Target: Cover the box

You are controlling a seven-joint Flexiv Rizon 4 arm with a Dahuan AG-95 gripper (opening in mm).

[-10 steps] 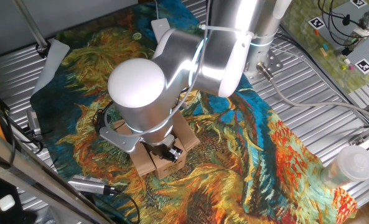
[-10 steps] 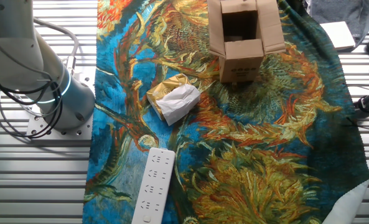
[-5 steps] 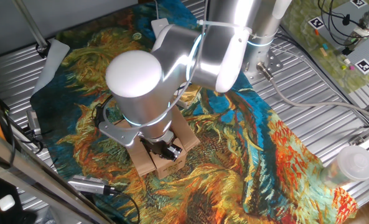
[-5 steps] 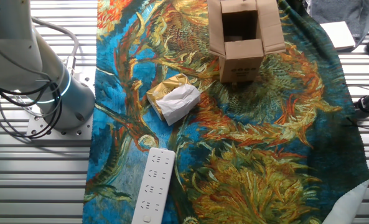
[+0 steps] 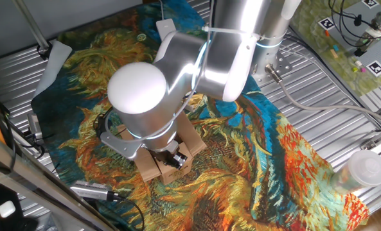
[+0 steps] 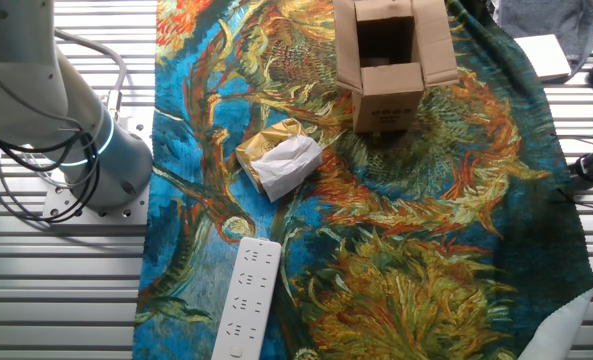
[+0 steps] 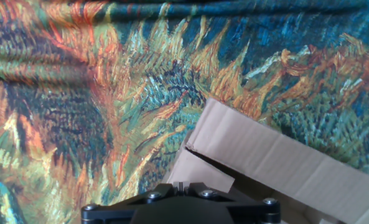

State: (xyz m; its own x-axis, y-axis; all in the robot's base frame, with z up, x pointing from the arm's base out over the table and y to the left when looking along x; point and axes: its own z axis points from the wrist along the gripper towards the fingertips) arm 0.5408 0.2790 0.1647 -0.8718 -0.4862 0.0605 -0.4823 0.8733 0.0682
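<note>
In one fixed view, the arm's white joint (image 5: 137, 92) is seen shifted slightly toward 9 o'clock against half a second ago, above the box (image 5: 171, 157). In the other fixed view the box, at 1 o'clock on the cloth (image 6: 396, 250), is unchanged, flaps open. The gripper is closed. Covering is judged not begun.

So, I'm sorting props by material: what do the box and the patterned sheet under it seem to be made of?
The box looks like plain brown corrugated cardboard, matte, with creased hinged flaps standing open. The sheet seems to be printed fabric: it lies in soft folds and wrinkles at its edges, with a painterly sunflower pattern, though a thin flexible plastic cannot be ruled out.
</note>
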